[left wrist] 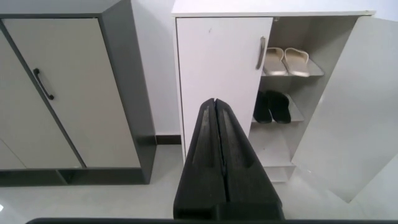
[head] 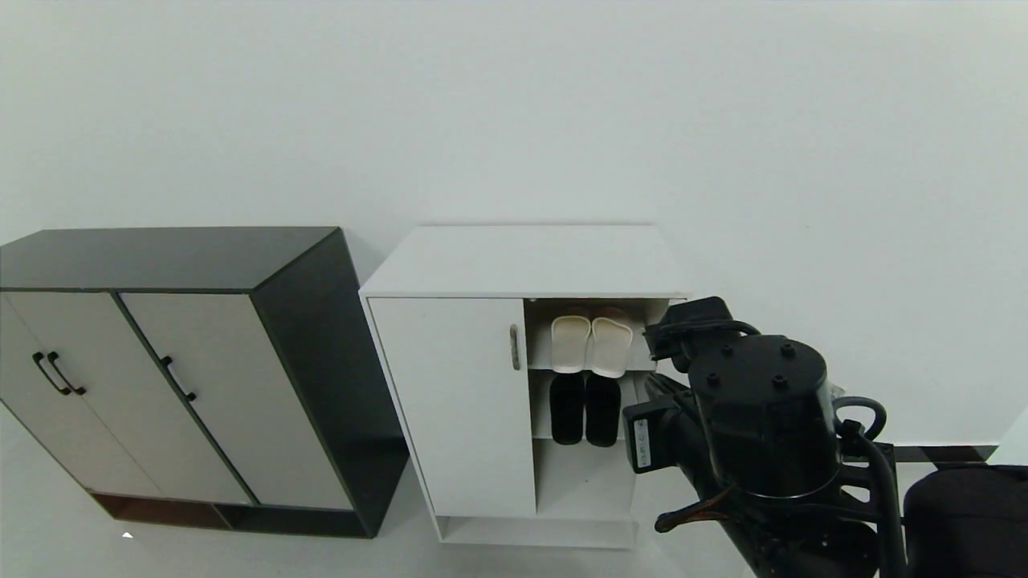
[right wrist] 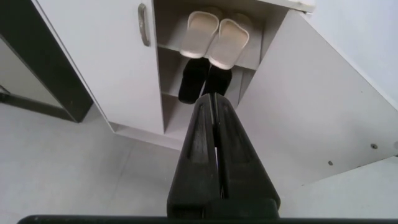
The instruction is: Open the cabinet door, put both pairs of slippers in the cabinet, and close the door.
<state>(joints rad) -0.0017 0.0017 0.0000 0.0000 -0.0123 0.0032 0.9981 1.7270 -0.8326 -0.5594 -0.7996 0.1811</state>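
Against the wall (head: 514, 104), your cabinet (head: 522, 261) held white slippers (head: 590, 345) above black slippers (head: 585, 408); left hand (left wrist: 216, 102) and right hand (right wrist: 214, 98) were pinched closed, empty.

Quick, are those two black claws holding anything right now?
Left gripper: black fingers shut, holding nothing.
Right gripper: black fingers shut, holding nothing.

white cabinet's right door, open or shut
Open: the white cabinet's right door is swung out, exposing cream slippers above black slippers inside.
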